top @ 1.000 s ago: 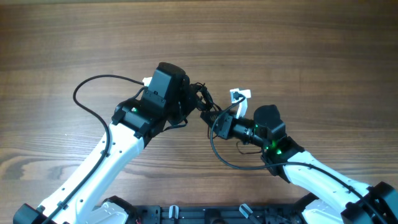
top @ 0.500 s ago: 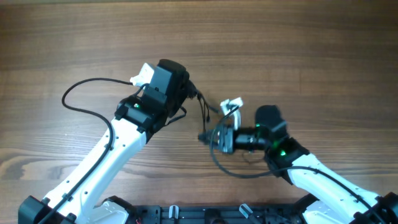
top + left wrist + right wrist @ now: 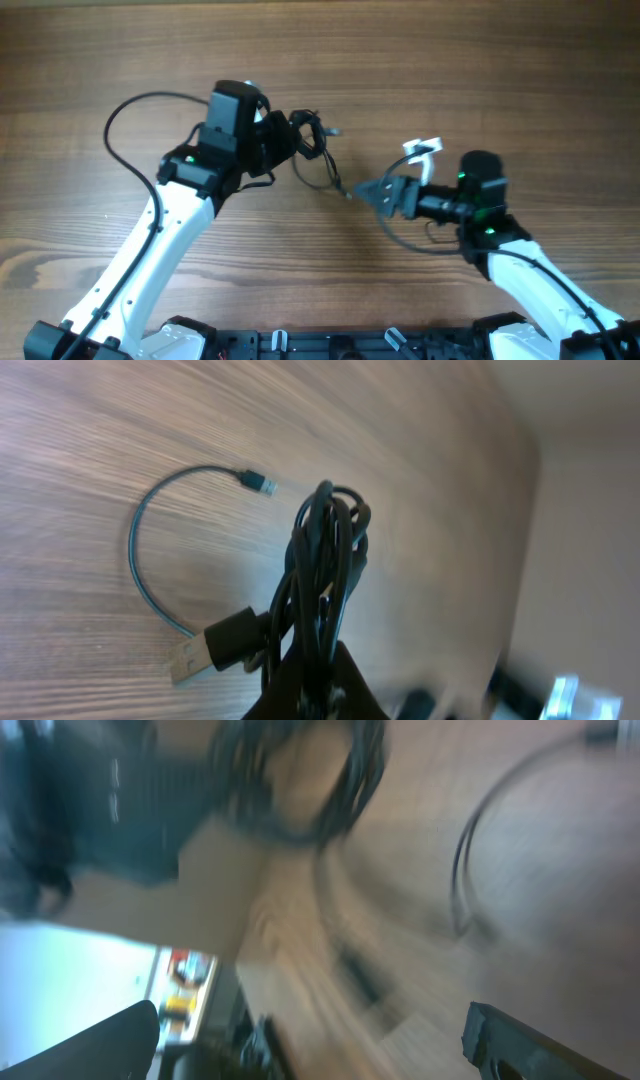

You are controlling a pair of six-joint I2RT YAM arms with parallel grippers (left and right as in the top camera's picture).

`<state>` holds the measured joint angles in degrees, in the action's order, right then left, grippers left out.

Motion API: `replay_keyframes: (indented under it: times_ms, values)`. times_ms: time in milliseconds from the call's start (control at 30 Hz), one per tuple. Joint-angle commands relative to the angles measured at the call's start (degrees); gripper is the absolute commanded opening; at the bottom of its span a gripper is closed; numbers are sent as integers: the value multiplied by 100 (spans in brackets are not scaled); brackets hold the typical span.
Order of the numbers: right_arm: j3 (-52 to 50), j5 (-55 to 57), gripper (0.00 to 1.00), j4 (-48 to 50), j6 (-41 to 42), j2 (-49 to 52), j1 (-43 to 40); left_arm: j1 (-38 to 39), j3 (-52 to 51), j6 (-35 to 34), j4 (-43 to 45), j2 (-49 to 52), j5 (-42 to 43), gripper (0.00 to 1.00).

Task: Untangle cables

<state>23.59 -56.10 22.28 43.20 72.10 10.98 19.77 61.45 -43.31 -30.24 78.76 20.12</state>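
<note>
Overhead and wrist views, arms separating. At far left the thick arm cable (image 3: 118, 125) arcs over the tabletop (image 3: 500, 60); it belongs to the robot, not the task. The left pincer (image 3: 288, 146) is clamped on the bundle of cables (image 3: 325, 550), held above the wood as a tight dark knot of loops. A second ago both pincers met at this knot mid-tabletop; they have since drawn well apart, the left up and leftward, the right to the right. Between them a loose cord (image 3: 140, 560) now hangs in an open arc above the wood, with a small silver plug at one end and a larger plug just beside the bundle. This suggests one cord is pulled out or nearly so, though whether it is fully free cannot be told; the rest remains bunched. The right pincer (image 3: 380, 192), near the cord's end, appears apart and empty in its blurred wrist view. A white tag (image 3: 422, 150) sits on its wrist. The chief obstacle is probably the left clamp itself, which covers the knot's base.
</note>
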Motion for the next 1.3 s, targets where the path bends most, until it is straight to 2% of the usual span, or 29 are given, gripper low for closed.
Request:
replay_keyframes:
  times_ms: [0, 100, 167, 333, 467, 567, 600, 633, 667, 733, 800, 833, 933, 1033, 1167, 1267]
  values:
    - [15, -295, 100, 431, -127, -42, -297, -129, 70, 2697, -186, 11, 2400, 4]
    - [15, -382, 100, 857, -131, -42, -138, -90, 70, 3523, -476, 11, 3110, 4]
    - [15, -378, 95, 881, -332, -42, -31, -44, 70, 3849, -699, 11, 3265, 4]
    - [15, -380, 84, 872, -647, -31, 116, 33, 70, 4017, -857, 11, 3558, 4]
    - [15, -382, 64, 866, -765, -33, 177, 37, 70, 4011, -863, 11, 3755, 4]
    - [15, -380, 34, 876, -761, -33, 177, 37, 70, 4006, -898, 11, 3792, 4]
    - [15, -376, 17, 881, -693, -33, 175, 37, 70, 4006, -927, 11, 3779, 11]
    - [15, -374, 8, 892, -605, -33, 170, 37, 70, 3985, -929, 13, 3711, 19]
    - [15, -323, 4, 916, -433, -33, 170, 37, 70, 3985, -931, 13, 3654, 31]
    - [15, -238, 4, 960, -7, -33, 170, 37, 70, 3910, -927, 13, 3565, 56]
    - [15, -190, 4, 1080, 361, -33, 166, 37, 70, 3342, -914, 13, 3200, 96]
    - [15, -173, 4, 1126, 452, -33, 151, 37, 70, 3032, -907, 13, 3001, 100]
    - [15, 22, 5, 1156, 1093, -33, 37, 44, 70, 1810, -905, 13, 2253, 100]
    - [15, 225, 4, 1158, 1773, -33, -35, 170, 70, 817, -879, 13, 1856, 100]
    - [15, 566, 4, 1106, 1849, -33, -35, 498, 70, -278, -667, 11, 1506, 99]
    - [15, 833, 5, 1102, 1849, -33, -35, 905, 70, -1235, -315, 13, 977, 94]
